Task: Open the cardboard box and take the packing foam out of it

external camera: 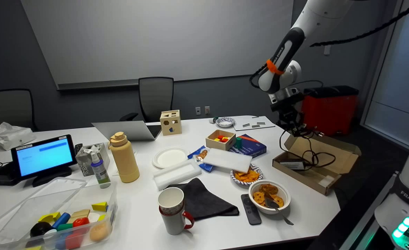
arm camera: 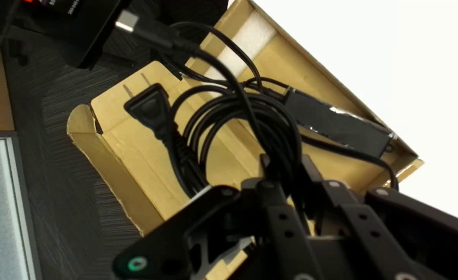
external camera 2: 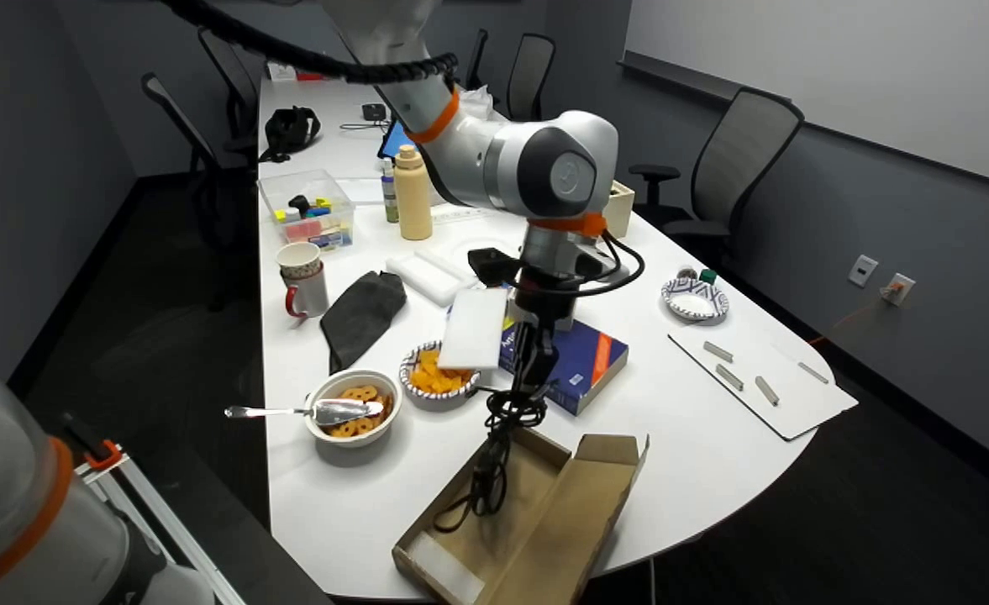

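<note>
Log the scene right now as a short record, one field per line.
Container: cardboard box, lid open
Packing: white foam strip inside the box, at one end
Grip: gripper closed on black cables
Attached: black adapter; resting or hanging, cannot tell
Elsewhere: white slabs outside the box
Left to do: strip not yet out

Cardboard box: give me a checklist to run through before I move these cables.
1. Box open: ok. The cardboard box has its lid folded back.
2. Grip: ok. The gripper is shut on the black cables.
3. Cables clear of the box: not ok. Loops hang over or into it in both exterior views.
4. Adapter resting on the box floor: cannot tell.
5. Packing foam out: not ok. A white piece lies at one end of the box.
6. Lid fully over the table: not ok. It reaches past the edge in the wrist view.
</note>
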